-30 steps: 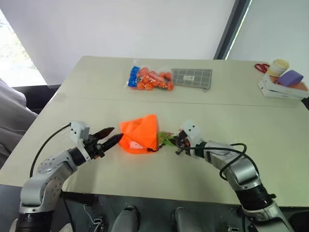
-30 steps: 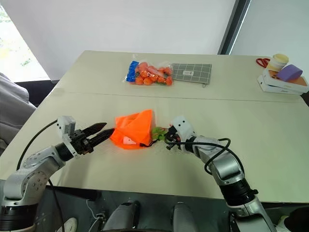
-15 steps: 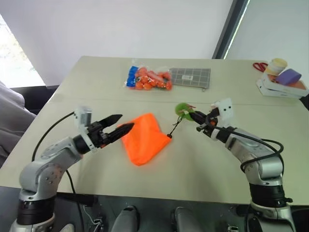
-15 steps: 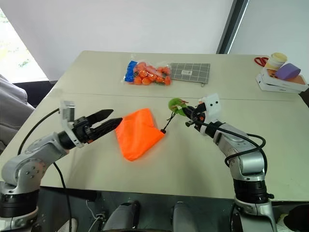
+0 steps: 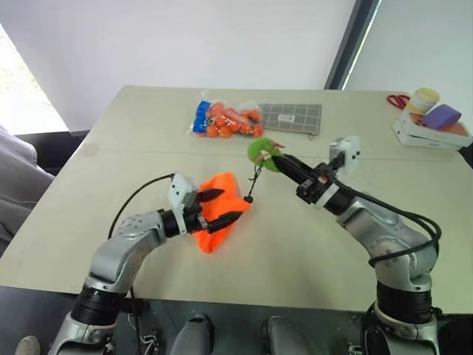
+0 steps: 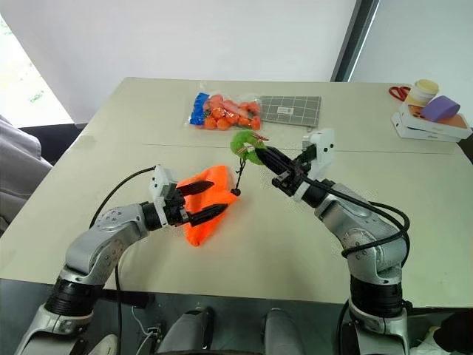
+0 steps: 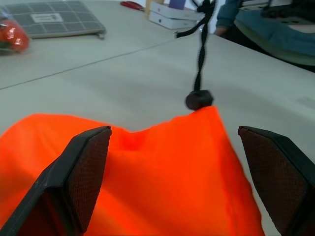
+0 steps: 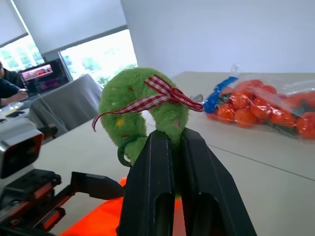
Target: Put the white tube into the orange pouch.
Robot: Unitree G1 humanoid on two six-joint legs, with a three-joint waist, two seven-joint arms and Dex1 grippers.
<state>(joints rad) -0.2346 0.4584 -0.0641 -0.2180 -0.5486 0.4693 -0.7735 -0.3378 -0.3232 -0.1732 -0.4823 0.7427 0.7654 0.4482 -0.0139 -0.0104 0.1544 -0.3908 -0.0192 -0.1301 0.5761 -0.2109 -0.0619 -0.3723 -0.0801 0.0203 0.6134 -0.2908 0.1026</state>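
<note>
The orange pouch lies crumpled on the table in front of me, its cord side pulled up. My left gripper is open, one finger on each side of the pouch's near end; the left wrist view shows orange fabric between the fingers. A black cord with a toggle rises from the pouch to a green plush ring tied with a red checked ribbon. My right gripper is shut on that green ring, held above the table. The white tube is out of view.
At the table's far side lie a clear bag of orange items and a grey checked flat case. A white box with a purple object, a jar and red scissors sits at the far right.
The left gripper moved right up to the pouch and opened wider around it. The right gripper rose with the green ring, drawing the cord taut and lifting the pouch's corner.
</note>
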